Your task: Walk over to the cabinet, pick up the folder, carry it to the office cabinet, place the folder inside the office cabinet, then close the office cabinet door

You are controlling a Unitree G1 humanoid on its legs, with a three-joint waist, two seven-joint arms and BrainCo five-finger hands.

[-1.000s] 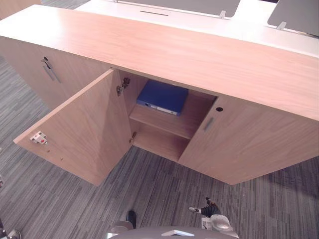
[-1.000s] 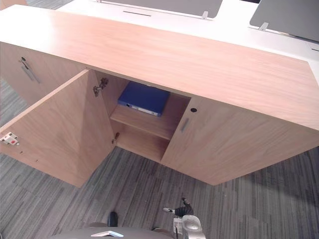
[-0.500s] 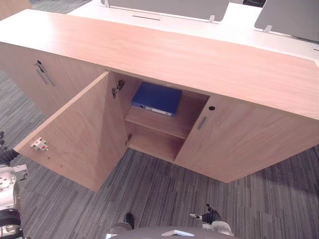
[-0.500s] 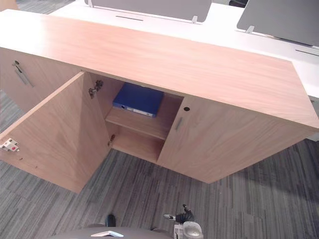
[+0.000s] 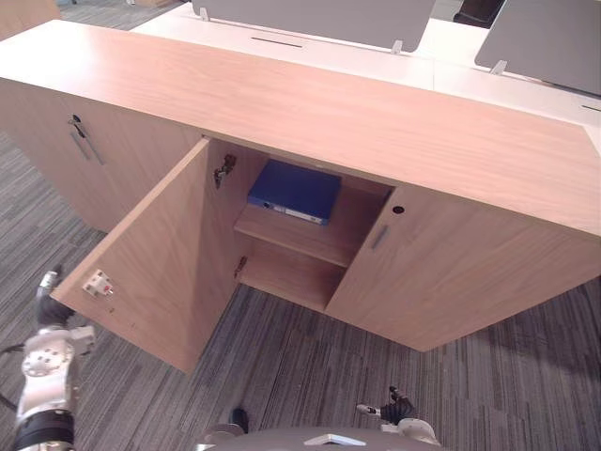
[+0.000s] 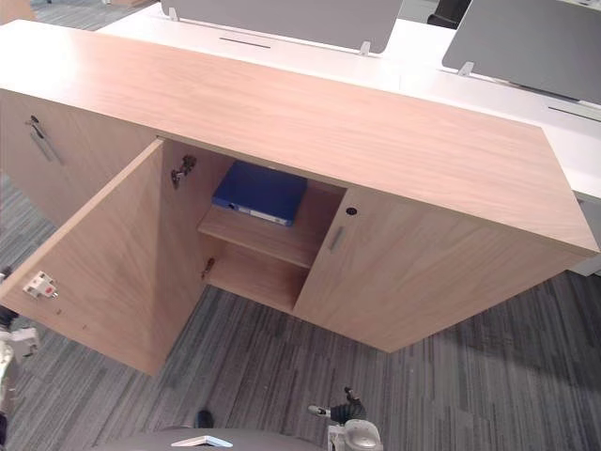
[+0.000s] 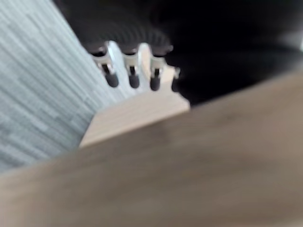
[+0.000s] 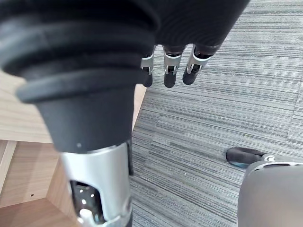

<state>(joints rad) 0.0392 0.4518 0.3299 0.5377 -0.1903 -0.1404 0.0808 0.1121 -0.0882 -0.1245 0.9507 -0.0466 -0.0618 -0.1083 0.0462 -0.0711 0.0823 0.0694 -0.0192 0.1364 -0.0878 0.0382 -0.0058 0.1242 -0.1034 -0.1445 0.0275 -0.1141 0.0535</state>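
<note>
right hand [image 8: 169,61] over carpet [image 5: 300,366], fingers relaxed, holding nothing. left hand [image 7: 131,66] beside free edge of open cabinet door [image 5: 160,254], fingers loose, extended; contact cannot be told. blue folder [image 5: 294,191] flat on upper shelf [image 5: 300,237] inside office cabinet [image 5: 376,113].

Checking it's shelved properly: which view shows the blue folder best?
Right eye view: the blue folder lies flat on the upper shelf, spine outward. Left eye view gives nearly the same; wrist views face carpet and wood.
</note>
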